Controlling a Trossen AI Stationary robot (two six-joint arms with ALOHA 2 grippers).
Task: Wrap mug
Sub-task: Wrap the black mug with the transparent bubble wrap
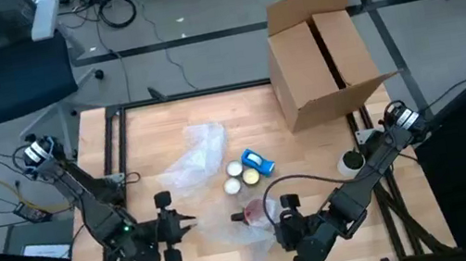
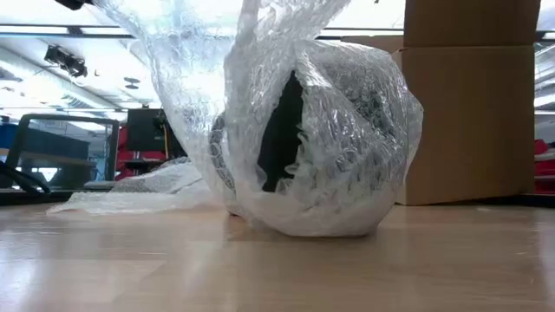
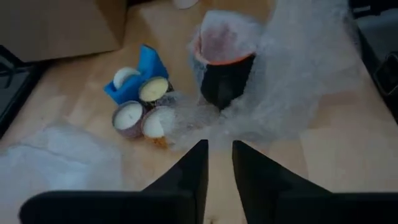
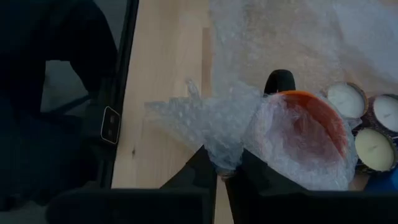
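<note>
A black mug (image 3: pixel 225 87) with an orange inside (image 4: pixel 311 124) stands near the table's middle front, draped in bubble wrap (image 2: pixel 347 173) that covers its mouth. My right gripper (image 4: pixel 225 167) is just to the mug's right (image 1: pixel 251 212), on the near side, and is shut on the wrap. My left gripper (image 3: pixel 219 155) hovers to the mug's left (image 1: pixel 186 220), pointing at it, with a narrow gap between its fingers and nothing in it. The wrapped mug rests on the table with its bottom. My right gripper pinches a bunched fold of the bubble wrap (image 4: pixel 222 152) between its two fingers, right beside the mug's rim. The fingers slant down from the table's near right. From the pinch the wrap spreads over the mug's mouth, and a loose flap (image 4: pixel 180 115) sticks out sideways.
Three candles (image 3: pixel 140 109) and a blue holder (image 3: pixel 146 68) lie just beyond the mug. A second bubble wrap sheet (image 1: pixel 192 156) lies at the far left of them. An open cardboard box (image 1: pixel 320 56) stands at the far right, and a white object (image 1: pixel 349 164) sits by the right edge.
</note>
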